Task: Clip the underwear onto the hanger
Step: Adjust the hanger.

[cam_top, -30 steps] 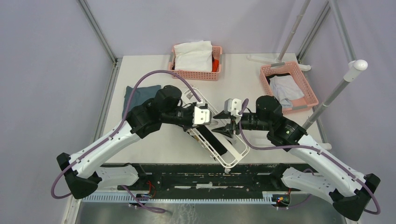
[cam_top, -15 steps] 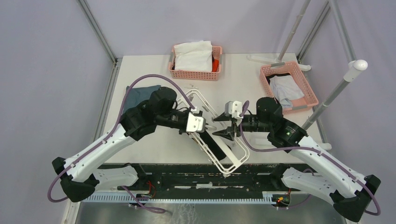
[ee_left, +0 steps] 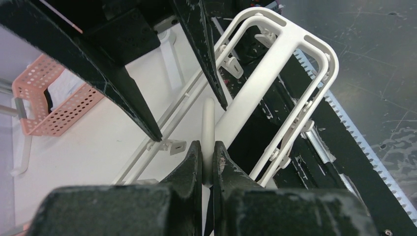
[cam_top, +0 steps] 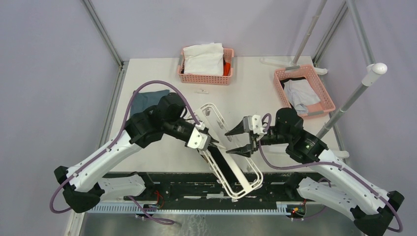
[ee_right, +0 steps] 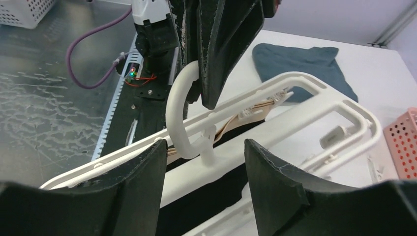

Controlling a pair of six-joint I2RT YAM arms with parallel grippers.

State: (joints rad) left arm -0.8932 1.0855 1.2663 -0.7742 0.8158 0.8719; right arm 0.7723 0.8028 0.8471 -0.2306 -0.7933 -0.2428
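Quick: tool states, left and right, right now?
Left tool: closed on the hanger, at its hook.
Right tool: open, holding nothing.

Hanger [cam_top: 215, 114] dragged nearer (right tool [cam_top: 227, 142] apparently opened).

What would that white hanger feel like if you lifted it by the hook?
Probably stiff: the hanger shows no bend though the left gripper pinches only its hook. Likely light, being thin plastic rails. Its small clips dangle, so they may swing.
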